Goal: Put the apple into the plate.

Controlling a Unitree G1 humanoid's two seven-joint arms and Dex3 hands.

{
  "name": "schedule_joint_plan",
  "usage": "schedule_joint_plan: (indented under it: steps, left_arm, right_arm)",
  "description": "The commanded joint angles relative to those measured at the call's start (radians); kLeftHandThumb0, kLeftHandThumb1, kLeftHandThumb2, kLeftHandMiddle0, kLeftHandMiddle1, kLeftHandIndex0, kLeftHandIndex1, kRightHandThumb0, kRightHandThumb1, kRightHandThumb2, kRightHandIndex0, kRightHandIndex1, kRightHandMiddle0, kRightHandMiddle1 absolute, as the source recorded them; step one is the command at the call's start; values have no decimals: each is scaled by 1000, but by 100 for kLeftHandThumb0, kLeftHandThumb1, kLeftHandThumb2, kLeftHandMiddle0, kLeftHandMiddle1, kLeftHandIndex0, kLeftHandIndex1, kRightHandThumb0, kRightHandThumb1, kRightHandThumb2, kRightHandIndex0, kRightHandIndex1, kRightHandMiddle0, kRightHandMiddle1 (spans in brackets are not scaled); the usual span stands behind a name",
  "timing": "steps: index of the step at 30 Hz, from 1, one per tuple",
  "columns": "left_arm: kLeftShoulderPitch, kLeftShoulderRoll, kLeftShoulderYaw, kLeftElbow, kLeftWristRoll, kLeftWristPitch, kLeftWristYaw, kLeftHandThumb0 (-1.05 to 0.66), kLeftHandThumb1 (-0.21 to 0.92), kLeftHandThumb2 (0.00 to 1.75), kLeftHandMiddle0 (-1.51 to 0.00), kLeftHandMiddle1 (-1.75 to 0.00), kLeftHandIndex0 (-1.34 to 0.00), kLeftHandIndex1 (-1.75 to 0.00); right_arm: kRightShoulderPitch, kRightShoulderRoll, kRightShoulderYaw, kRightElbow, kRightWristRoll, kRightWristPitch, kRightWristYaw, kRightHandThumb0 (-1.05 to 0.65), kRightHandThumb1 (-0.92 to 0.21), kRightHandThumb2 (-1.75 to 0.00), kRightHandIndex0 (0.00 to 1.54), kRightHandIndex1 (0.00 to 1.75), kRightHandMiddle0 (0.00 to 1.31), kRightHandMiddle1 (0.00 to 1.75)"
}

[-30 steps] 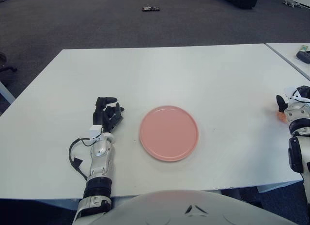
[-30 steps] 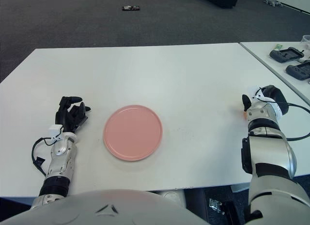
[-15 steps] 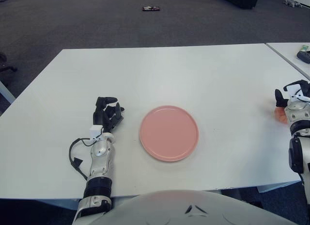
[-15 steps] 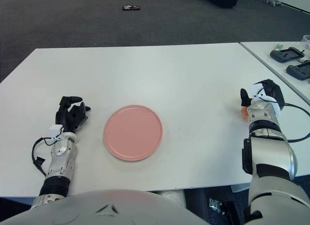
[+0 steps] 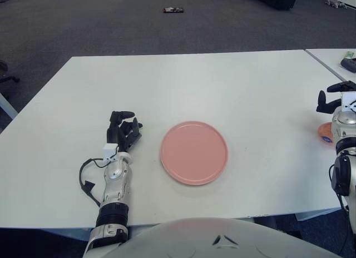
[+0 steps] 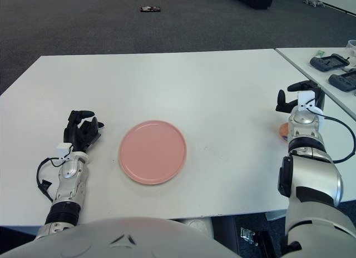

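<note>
Here, white table (image 5: 183,80) on dark carpet (image 5: 83,24).

Office or lab: grey carpet (image 5: 111,24), white tables (image 5: 194,80).

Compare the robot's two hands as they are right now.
The left hand shows low beside the pink plate, on its left; the right hand is raised at the table's right edge, above the apple. Left fingers are loosely curled, right fingers nearly closed. Neither holds anything.

Pink round plate (image 5: 194,153) flat mid-table; orange apple (image 6: 282,130) at right edge, mostly hidden.
</note>
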Motion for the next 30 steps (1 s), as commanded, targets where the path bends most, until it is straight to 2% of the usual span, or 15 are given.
schedule_joint_plan:
  steps: [1,13,18,21,27,30]
  left_arm:
    - [14,-5,5,41,-18,10,-11,-38,70,84,-57,-154,-33,-175]
    - [14,-5,3,51,-29,-8,-14,-38,69,85,-58,-155,-33,-175]
    - [19,-3,-1,39,-21,15,-2,-38,70,83,-55,-156,-33,-175]
    - [21,-4,-2,30,-14,30,7,-38,71,82,-55,-153,-32,-175]
    - [18,-5,-4,36,-14,18,1,-38,71,82,-57,-152,-32,-175]
    - [17,-6,-4,41,-18,7,-4,-38,71,82,-57,-153,-32,-175]
  right_arm:
    - [-36,-7,-2,-31,8,-55,11,0,-3,-162,86,167,58,175]
    - [-44,-3,35,-66,-29,-140,-35,0,-2,-164,87,167,59,175]
    - [-46,-2,62,-86,-53,-175,-50,0,-2,-164,87,167,60,175]
    - [-44,-10,83,-102,-72,-170,-41,0,-2,-164,86,167,59,175]
    - [4,-40,134,-208,-135,-125,-43,0,-4,-162,86,166,58,175]
    - [191,-61,112,-655,-159,68,37,-1,-3,-162,86,170,61,170]
